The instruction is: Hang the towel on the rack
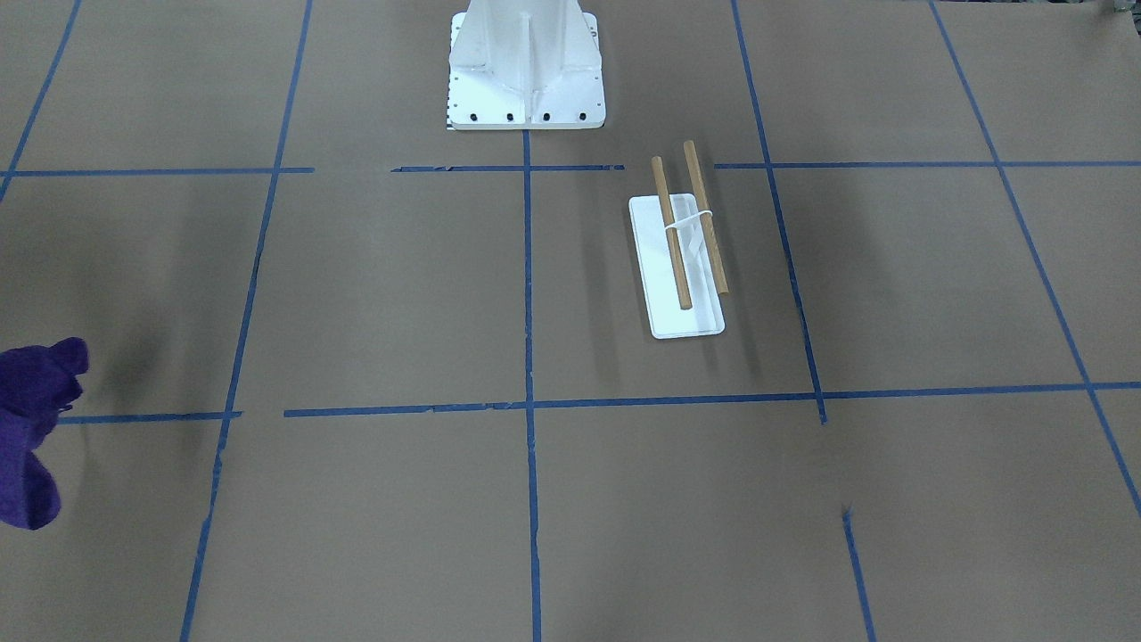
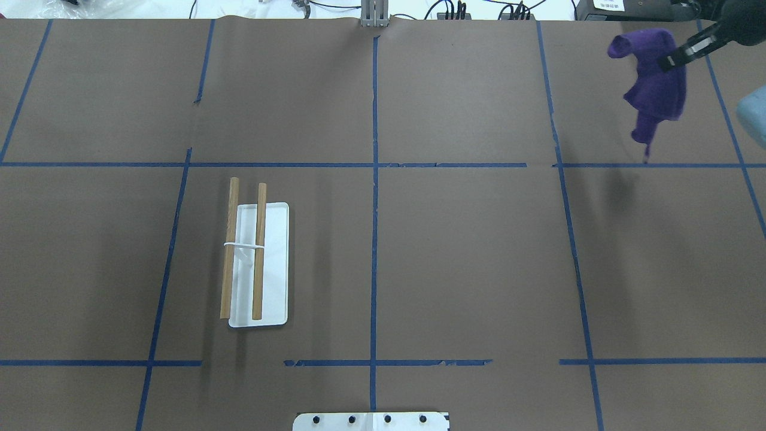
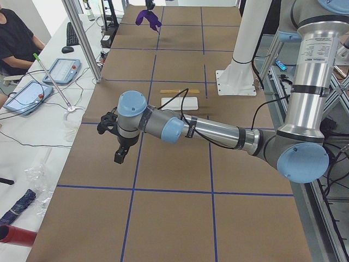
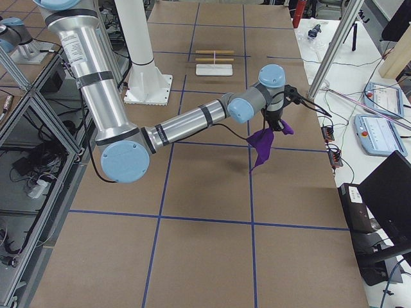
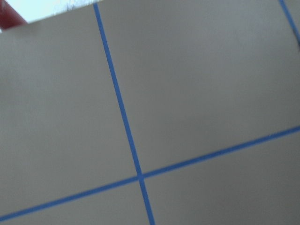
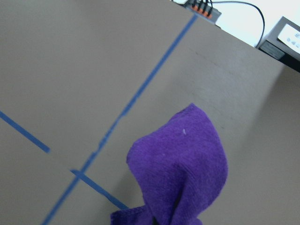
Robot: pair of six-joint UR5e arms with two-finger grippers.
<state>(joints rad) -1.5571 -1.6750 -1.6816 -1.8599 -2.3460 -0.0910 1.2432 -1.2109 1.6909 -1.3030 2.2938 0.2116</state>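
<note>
The towel point(image 2: 655, 84) is a deep-purple cloth that hangs bunched in the air above the table's far right corner. My right gripper point(image 2: 675, 58) is shut on its upper part. The towel also shows in the front view point(image 1: 31, 428), the right side view point(image 4: 263, 144) and the right wrist view point(image 6: 183, 173). The rack point(image 2: 257, 263), a white base with two parallel wooden dowels, stands on the table's left half, far from the towel; it also shows in the front view point(image 1: 686, 259). My left gripper point(image 3: 120, 155) shows only in the left side view, over the table's left end; I cannot tell whether it is open.
The robot's white bolted pedestal point(image 1: 526, 62) stands at the near middle edge of the table. Blue tape lines point(image 2: 374, 179) divide the brown table. Cables and boxes point(image 2: 455, 11) line the far edge. An operator point(image 3: 16, 41) and tablets point(image 3: 60, 70) are beside the table.
</note>
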